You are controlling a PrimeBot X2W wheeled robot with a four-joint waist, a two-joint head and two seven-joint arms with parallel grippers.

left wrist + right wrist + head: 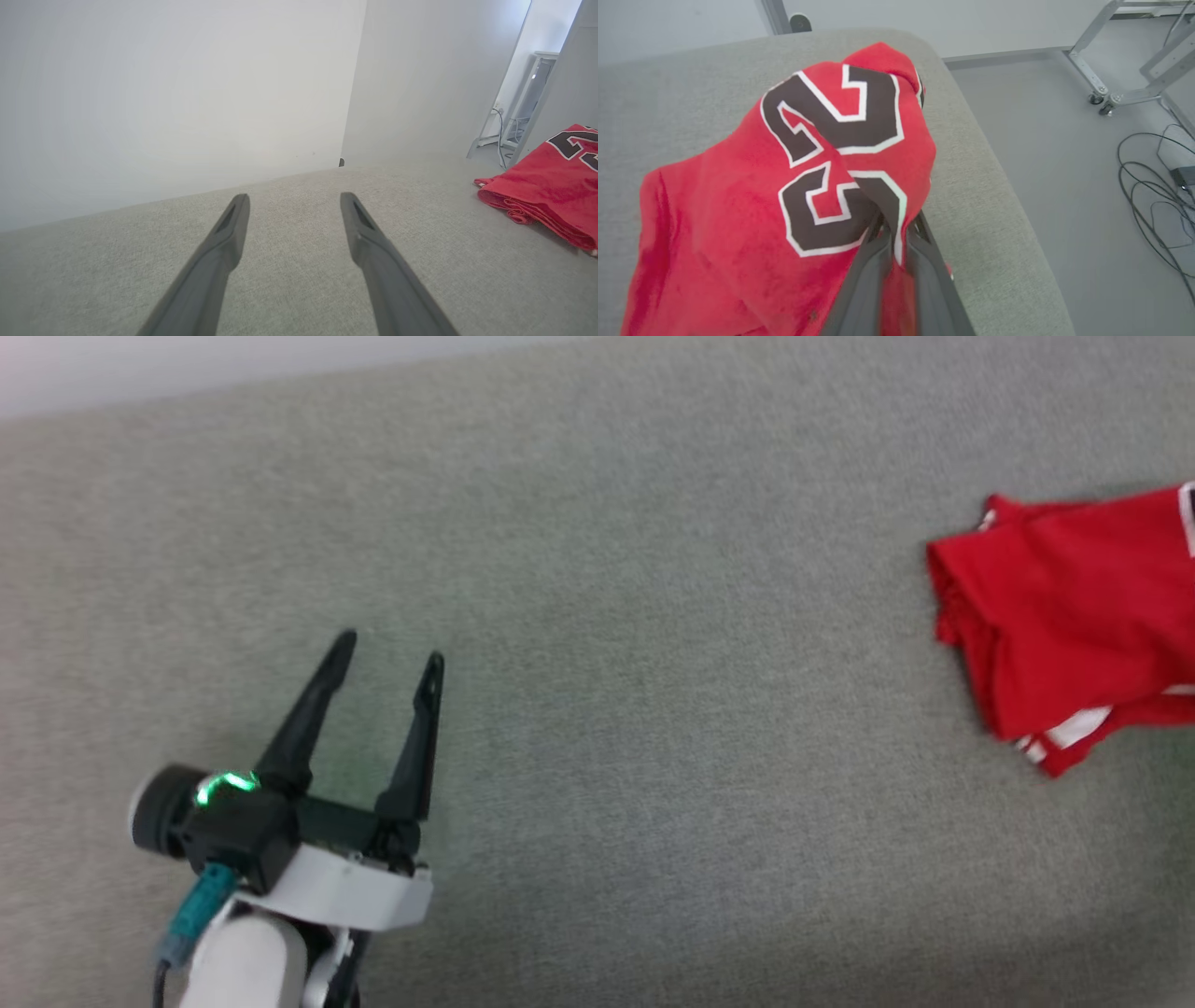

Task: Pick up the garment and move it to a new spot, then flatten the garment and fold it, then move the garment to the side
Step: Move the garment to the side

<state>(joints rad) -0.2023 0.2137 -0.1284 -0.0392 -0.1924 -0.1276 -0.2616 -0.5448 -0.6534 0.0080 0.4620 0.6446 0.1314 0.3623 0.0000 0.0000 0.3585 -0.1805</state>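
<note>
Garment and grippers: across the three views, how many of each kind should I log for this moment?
Garments: 1, the red garment.
Grippers: 2, the left gripper, open above the grey surface, and the right gripper, shut on the garment.
Total: 3

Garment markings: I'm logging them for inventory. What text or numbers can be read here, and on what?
"2": black, white-outlined digit on the red garment, right wrist view.
Second digit beside it: creased, pinched by the right hand, unreadable.
Left wrist view: digits cut off at the edge, unreadable.
No other text.
</note>
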